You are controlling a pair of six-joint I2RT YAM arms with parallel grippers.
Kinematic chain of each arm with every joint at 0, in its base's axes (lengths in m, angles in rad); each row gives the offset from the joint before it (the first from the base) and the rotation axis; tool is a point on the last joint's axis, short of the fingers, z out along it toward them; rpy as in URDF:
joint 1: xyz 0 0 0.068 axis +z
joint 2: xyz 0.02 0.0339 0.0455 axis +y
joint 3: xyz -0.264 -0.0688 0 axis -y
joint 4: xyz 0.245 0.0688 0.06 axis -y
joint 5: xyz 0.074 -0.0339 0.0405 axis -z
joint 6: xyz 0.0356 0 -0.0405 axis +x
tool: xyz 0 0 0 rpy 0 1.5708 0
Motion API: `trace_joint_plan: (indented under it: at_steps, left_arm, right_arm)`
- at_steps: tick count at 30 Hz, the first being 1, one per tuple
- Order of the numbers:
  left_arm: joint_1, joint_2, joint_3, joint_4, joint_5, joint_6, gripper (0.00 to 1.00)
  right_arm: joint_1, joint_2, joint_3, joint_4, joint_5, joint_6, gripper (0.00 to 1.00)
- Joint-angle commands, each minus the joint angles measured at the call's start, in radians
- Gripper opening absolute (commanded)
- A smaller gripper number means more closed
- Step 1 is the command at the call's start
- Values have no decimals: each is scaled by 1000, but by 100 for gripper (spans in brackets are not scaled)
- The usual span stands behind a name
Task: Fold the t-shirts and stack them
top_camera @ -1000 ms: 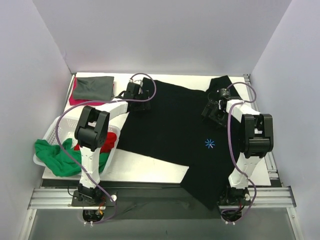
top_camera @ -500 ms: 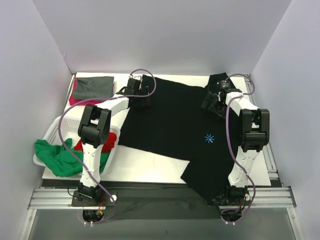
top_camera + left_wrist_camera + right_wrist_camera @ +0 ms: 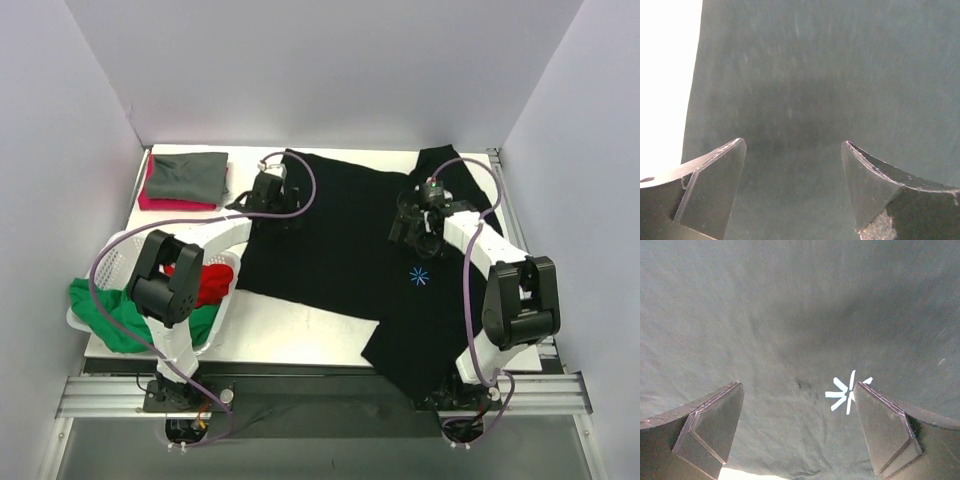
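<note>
A large black t-shirt [image 3: 335,250] lies spread flat across the table, a sleeve hanging over the near edge at the right. Its light-blue starburst print [image 3: 419,277] shows beside my right finger [image 3: 890,432] in the right wrist view. My left gripper [image 3: 275,205] hovers open over the shirt's far left part [image 3: 815,75], close to its left edge. My right gripper [image 3: 410,228] hangs open above the shirt's middle right [image 3: 790,315], nothing between its fingers. A folded grey-green tee [image 3: 190,172] lies on a pink-red one [image 3: 158,202] at the back left.
A white perforated basket [image 3: 113,252] stands at the left edge, holding a red tee [image 3: 205,285] with a green tee [image 3: 112,312] draped over its near side. Bare white table [image 3: 290,335] shows in front of the black shirt. Grey walls enclose three sides.
Both grippers have risen a little above the shirt. The right one also shifted slightly left. The shirt's hanging sleeve shifted slightly at first, then stayed.
</note>
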State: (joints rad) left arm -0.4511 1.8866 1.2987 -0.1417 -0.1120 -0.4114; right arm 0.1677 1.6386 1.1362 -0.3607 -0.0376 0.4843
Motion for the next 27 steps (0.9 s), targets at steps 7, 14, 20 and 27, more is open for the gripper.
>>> trace_joint_plan:
  at_steps: [7, 14, 20, 27]
  left_arm:
    - [-43, -90, -213, 97, 12, -32, 88]
    - [-43, -52, -239, 126, 38, -41, 89]
    - [-37, 5, -191, 122, 31, -38, 89]
    - [-32, 89, -84, 94, 38, -26, 89]
  right_arm:
    - [35, -125, -239, 45, 56, 74, 98]
    - [15, -89, -274, 68, 47, 74, 98]
    - [-51, -31, -251, 89, -11, 56, 98]
    - [-118, 66, -196, 109, -105, 30, 97]
